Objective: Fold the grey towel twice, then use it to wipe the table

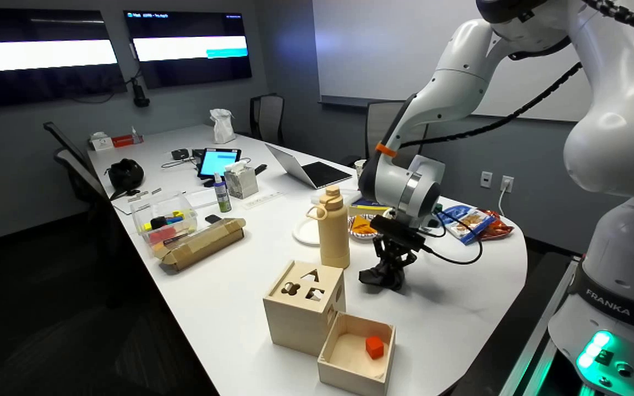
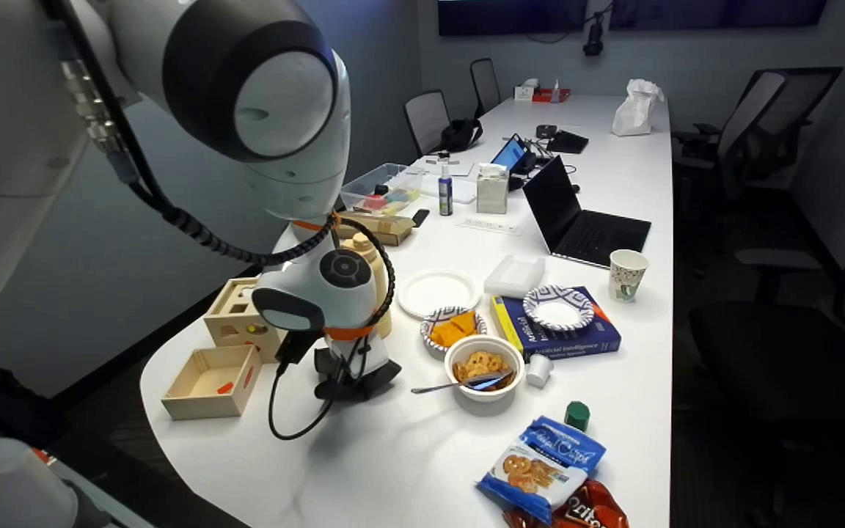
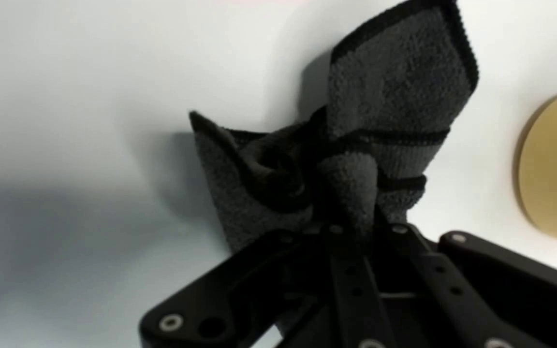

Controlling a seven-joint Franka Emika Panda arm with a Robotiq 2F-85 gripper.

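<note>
The grey towel (image 3: 399, 87) has black edges and stripes. It is bunched and creased in the wrist view, with two corners sticking out ahead of the jaws. My gripper (image 3: 366, 229) is shut on it, with a pinched fold between the fingers; the fingertips are hidden by cloth. In an exterior view the towel (image 1: 386, 276) hangs below the gripper (image 1: 394, 256), at or just above the white table (image 1: 449, 319). Whether it touches the table is hard to tell. In an exterior view the gripper (image 2: 353, 378) is a dark shape that blends with the towel.
A tan bottle (image 1: 333, 231) stands close beside the gripper. A wooden shape box (image 1: 300, 324) and an open wooden tray (image 1: 358, 379) stand near it. A bowl with a spoon (image 2: 483, 367), a chip bowl (image 2: 454, 326), a book (image 2: 576, 341) and snack bags (image 2: 543, 466) lie on the other side.
</note>
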